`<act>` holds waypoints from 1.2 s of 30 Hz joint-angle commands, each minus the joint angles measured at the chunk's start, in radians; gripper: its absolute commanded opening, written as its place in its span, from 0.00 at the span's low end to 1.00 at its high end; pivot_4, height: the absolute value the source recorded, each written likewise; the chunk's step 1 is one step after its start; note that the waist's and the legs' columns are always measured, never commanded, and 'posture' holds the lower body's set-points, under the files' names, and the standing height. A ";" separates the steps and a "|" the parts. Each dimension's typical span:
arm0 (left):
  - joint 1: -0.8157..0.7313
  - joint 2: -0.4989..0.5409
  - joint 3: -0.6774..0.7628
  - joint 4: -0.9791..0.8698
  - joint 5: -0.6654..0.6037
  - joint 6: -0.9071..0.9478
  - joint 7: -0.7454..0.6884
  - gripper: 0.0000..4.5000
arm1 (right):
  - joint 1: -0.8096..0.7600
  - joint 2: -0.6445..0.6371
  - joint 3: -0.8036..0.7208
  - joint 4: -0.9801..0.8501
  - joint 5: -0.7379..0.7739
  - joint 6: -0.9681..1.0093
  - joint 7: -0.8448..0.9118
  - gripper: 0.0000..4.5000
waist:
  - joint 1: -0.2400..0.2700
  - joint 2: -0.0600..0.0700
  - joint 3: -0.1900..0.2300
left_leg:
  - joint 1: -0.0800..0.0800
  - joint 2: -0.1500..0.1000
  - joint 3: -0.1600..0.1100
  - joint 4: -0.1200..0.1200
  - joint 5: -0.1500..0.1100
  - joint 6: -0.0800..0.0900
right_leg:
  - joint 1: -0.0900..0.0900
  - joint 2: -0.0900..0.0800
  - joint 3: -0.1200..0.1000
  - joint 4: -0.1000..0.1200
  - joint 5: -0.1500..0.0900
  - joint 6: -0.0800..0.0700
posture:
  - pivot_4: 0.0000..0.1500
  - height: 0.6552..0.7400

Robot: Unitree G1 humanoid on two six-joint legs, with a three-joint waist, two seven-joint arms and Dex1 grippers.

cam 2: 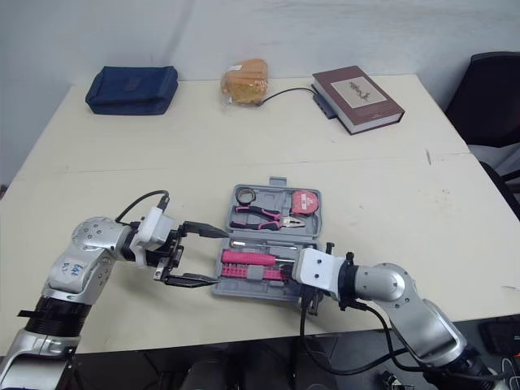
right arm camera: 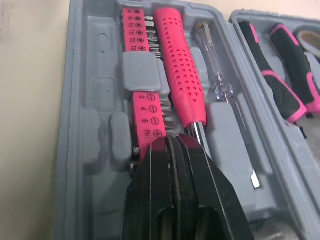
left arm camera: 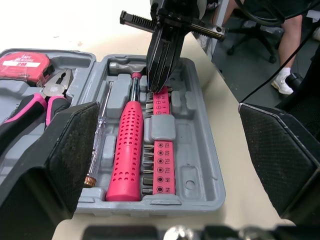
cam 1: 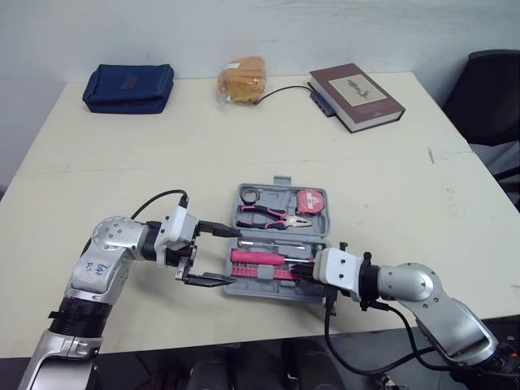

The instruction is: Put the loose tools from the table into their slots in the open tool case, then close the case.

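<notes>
The grey tool case (cam 1: 281, 182) lies open in the middle of the table. Its far half holds pink-handled pliers (cam 1: 272, 216), a tape measure (cam 1: 309, 201) and a small ring (cam 1: 249, 194). In the near half lie a pink hammer (left arm camera: 129, 145), a pink bit strip (left arm camera: 161, 150) and a clear-handled screwdriver (left arm camera: 97, 145). My left gripper (cam 1: 234, 257) is open at the case's left edge, with one finger over the near half and the other by its front corner. My right gripper (cam 1: 301, 270) is shut, its tips (right arm camera: 175, 145) down between the bit strip and the hammer's shaft.
At the back of the table lie a blue pouch (cam 1: 130, 88), a bagged bread roll (cam 1: 242, 80) and a brown book (cam 1: 355, 96) with a cable beside it. A black chair (cam 1: 487, 89) stands at the right. The table's front edge is just below the case.
</notes>
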 commanded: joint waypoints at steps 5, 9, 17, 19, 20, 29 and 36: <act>-0.017 0.012 0.031 0.021 0.012 -0.035 0.019 1.00 | 0.117 0.001 -0.162 -0.058 0.125 -0.142 0.037 0.02 | 0.004 0.000 0.000 | -0.001 0.000 0.000 0.000 0.000 0.000 | 0.000 0.000 0.000 0.000 0.000 0.000 | 1.00 1.00; -0.023 0.048 0.099 0.081 0.020 -0.055 0.057 1.00 | 0.257 -0.027 -0.366 -0.121 0.241 -0.164 0.063 0.02 | 0.011 0.000 0.000 | -0.001 -0.001 0.000 0.001 0.000 0.000 | 0.000 0.000 0.000 0.000 0.001 0.001 | 1.00 1.00; 0.065 0.175 0.339 0.307 0.050 -0.148 0.181 1.00 | 0.616 0.042 -0.933 -0.144 0.397 -0.202 0.103 0.67 | 0.026 0.000 0.000 | 0.001 0.001 0.000 0.000 -0.001 0.000 | 0.000 0.000 0.000 0.000 0.000 0.000 | 1.00 1.00; 0.088 0.198 0.394 0.387 0.058 -0.176 0.223 1.00 | 0.677 0.068 -1.017 -0.104 0.404 -0.244 0.123 0.87 | 0.026 0.000 0.000 | 0.001 0.001 0.000 0.000 -0.001 0.001 | 0.000 0.000 0.001 0.000 0.000 0.000 | 1.00 1.00; 0.099 0.210 0.426 0.434 0.061 -0.191 0.249 1.00 | 0.706 0.086 -1.059 -0.078 0.410 -0.269 0.132 0.99 | 0.026 -0.001 0.000 | 0.001 0.001 0.000 0.000 -0.002 0.002 | 0.001 -0.001 0.001 0.000 0.000 0.000 | 1.00 1.00; 0.161 0.385 0.644 0.924 0.092 -0.351 0.458 1.00 | 0.869 0.231 -1.322 0.430 0.380 -0.637 0.185 0.99 | 0.020 -0.001 -0.001 | 0.004 0.004 0.002 -0.002 -0.008 0.006 | 0.001 -0.003 0.000 -0.001 0.000 -0.001 | 1.00 1.00; 0.263 0.418 0.740 1.046 0.058 -0.353 0.507 1.00 | 0.899 0.260 -1.371 0.581 0.364 -0.681 0.050 0.99 | 0.012 -0.001 -0.001 | 0.019 0.003 0.006 -0.016 -0.010 -0.002 | 0.008 -0.014 0.002 -0.001 -0.002 -0.005 | 1.00 1.00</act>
